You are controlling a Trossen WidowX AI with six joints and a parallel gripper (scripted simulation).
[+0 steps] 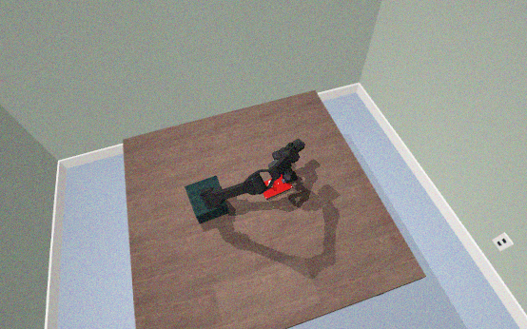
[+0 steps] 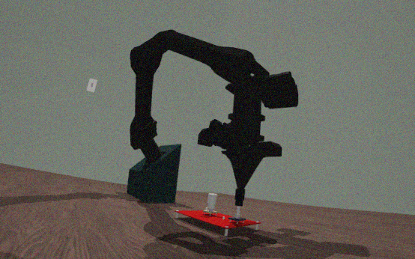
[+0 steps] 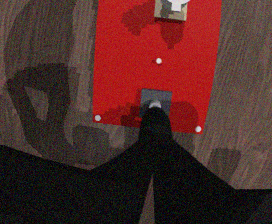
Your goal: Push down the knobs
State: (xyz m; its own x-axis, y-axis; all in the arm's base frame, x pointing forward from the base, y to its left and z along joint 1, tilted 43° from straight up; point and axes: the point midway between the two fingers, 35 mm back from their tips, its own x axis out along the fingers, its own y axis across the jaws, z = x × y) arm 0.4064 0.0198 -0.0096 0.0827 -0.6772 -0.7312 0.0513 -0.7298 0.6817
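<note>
The red circuit board [image 1: 277, 192] [image 2: 195, 215] [image 3: 117, 65] stands on short legs. A black knob [image 2: 240, 197] [image 3: 155, 125] stands upright on a pale shaft [image 2: 238, 211]; a length of shaft shows between it and the dark blue-grey potentiometer [image 2: 237, 218] [image 3: 163, 96]. My gripper [image 2: 240, 187] [image 3: 156, 140] is shut, with its tips at the top of the black knob and not around it. A white knob [image 2: 212, 201] [image 3: 177, 1] stands upright close over the tan potentiometer [image 2: 210, 212] [image 3: 163, 12]; whether they touch I cannot tell. In the top view the arm hides most of this.
The dark green base block [image 1: 204, 209] [image 2: 161, 183] of the arm stands behind the board. The white knob is the tall thing beside my gripper. A small white post [image 2: 223, 217] [image 3: 159, 61] stands between the potentiometers. The arm's shadow falls across the wooden table [image 1: 176, 266].
</note>
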